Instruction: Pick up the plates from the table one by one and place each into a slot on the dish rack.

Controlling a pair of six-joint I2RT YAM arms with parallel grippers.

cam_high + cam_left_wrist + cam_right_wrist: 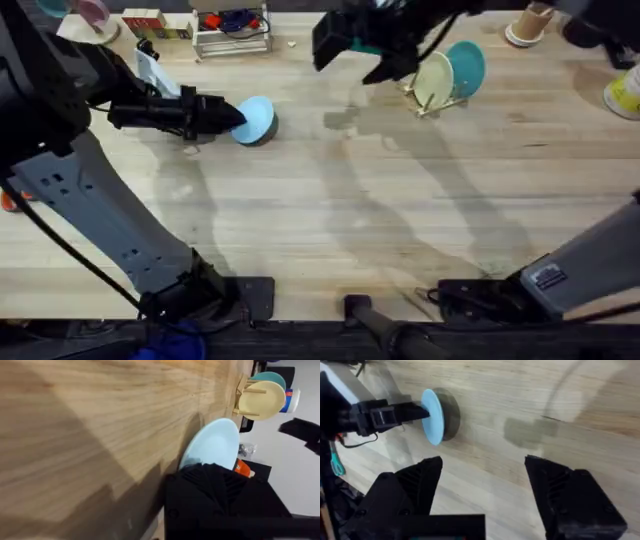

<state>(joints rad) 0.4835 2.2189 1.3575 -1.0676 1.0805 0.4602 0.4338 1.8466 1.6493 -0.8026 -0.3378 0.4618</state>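
Left gripper [228, 115] is clamping the pale blue plate [256, 119] over open table [330, 230]; right gripper [480, 485] is hanging spread beside the dish rack [432, 100].

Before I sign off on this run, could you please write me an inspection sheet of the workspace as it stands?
Surface: pale plank table, with arm shadows across it.
Job's things: blue plate held on edge, down at the table, by the left tool; cream plate and teal plate stand in the dish rack.
Clutter: white wire stand with coloured items, small boxes and cups along the far edge.
Grippers: left tool shut on the blue plate; right tool open, holding nothing, hanging near the rack.
Cables: black cable along the left arm.
Surroundings: nothing seen that touches the job.
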